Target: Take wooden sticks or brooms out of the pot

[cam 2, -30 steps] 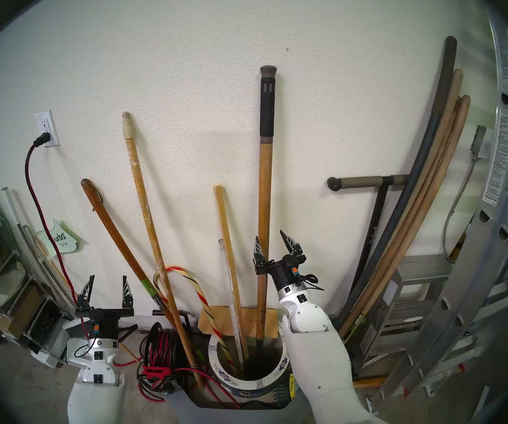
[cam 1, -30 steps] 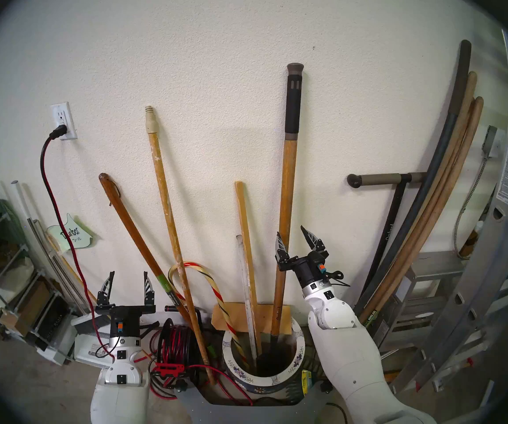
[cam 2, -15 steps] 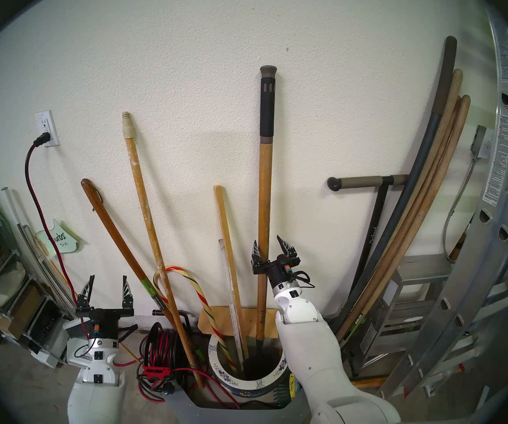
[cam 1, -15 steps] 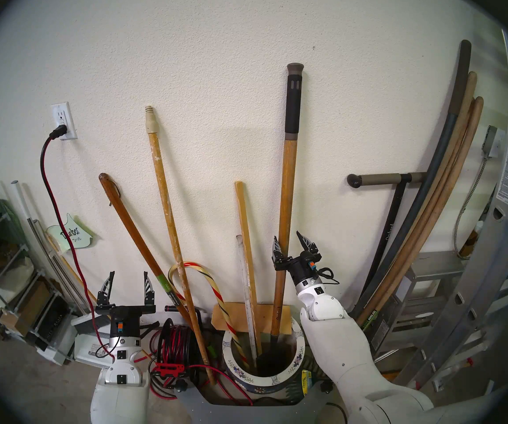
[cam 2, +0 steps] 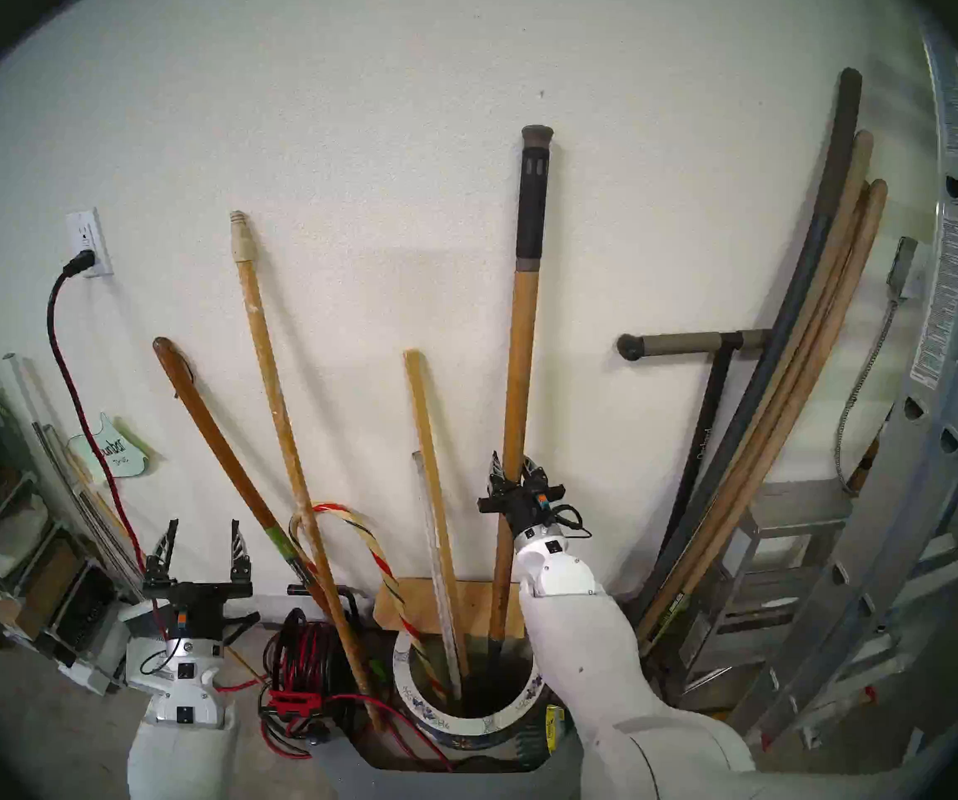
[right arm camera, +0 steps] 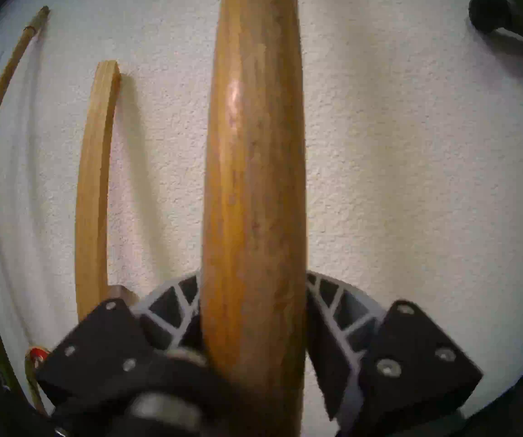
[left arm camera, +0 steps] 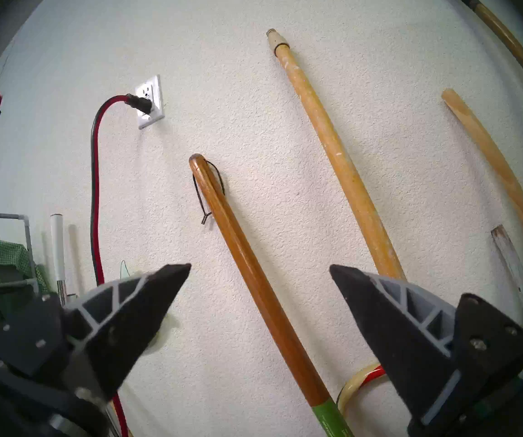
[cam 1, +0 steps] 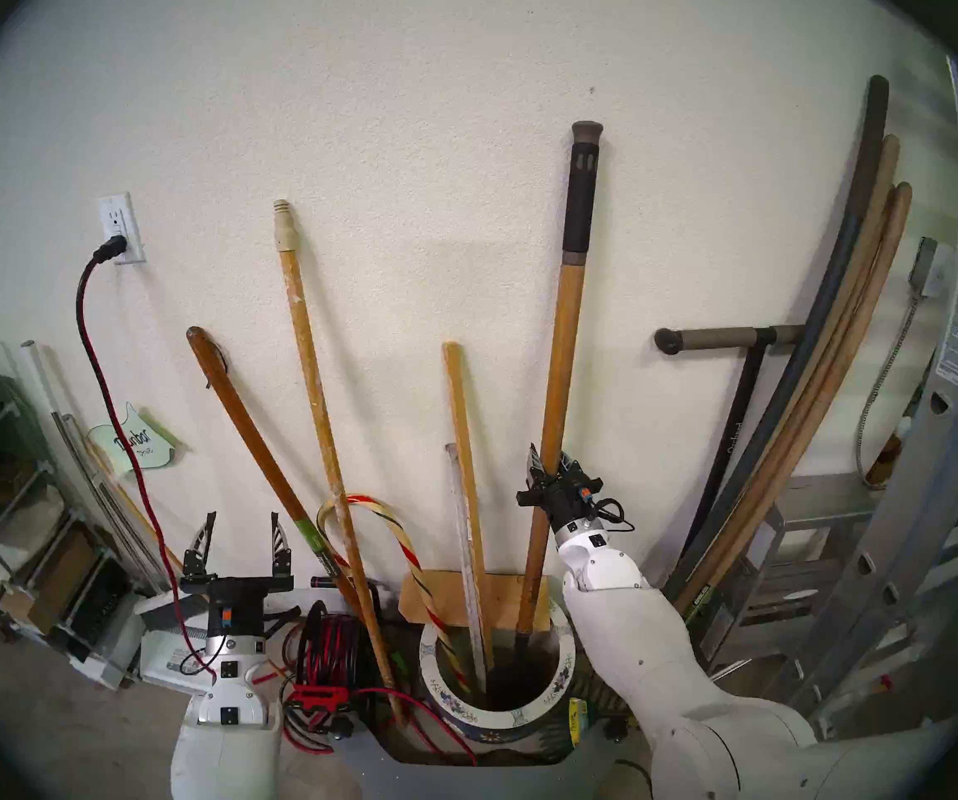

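Your right end effector [cam 1: 553,465] is clamped around the orange-brown wooden shaft [cam 1: 558,377], low on its length, just above the pot [cam 1: 568,654] where its dark blade sits. It looks stiff, long and probably top-heavy, with smooth varnish, so hold firmly. Your left end effector [cam 1: 239,534] hangs released

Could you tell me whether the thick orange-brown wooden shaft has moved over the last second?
Yes. The wooden shaft, now clamped by the right gripper, has tipped to the view's right: its black-sleeved top slid along the wall, away from the unmoved thin pale stick.
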Robot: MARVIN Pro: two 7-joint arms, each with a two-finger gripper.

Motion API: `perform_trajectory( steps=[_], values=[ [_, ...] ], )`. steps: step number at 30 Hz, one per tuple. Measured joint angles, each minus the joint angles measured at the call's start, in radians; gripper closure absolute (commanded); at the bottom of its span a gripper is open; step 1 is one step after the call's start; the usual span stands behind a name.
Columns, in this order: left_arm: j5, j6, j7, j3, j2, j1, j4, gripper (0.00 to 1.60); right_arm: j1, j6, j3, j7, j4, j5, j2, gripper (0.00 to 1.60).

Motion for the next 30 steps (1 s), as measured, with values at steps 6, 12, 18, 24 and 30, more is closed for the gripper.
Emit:
perform_trajectory(
  steps=[6,12,18,24,30],
  values=[
    [0.0,0.0,0.0,0.0,0.0,0.0,0.0,0.0,0.017,0.0,0.002,0.012,0.029,0.005,-0.001,1.6],
    [0.0,0.0,0.0,0.0,0.0,0.0,0.0,0.0,0.031,-0.011,0.002,0.017,0.052,0.005,0.0,1.6],
    [0.0,0.0,0.0,0.0,0.0,0.0,0.0,0.0,0.035,-0.012,0.001,0.035,0.057,0.005,0.005,1.6],
    [0.0,0.0,0.0,0.0,0.0,0.0,0.0,0.0,0.027,0.002,0.001,0.048,0.039,0.004,0.008,1.6],
    [0.0,0.0,0.0,0.0,0.0,0.0,0.0,0.0,0.008,0.048,-0.002,0.094,-0.004,0.018,0.004,1.6]
  ],
)
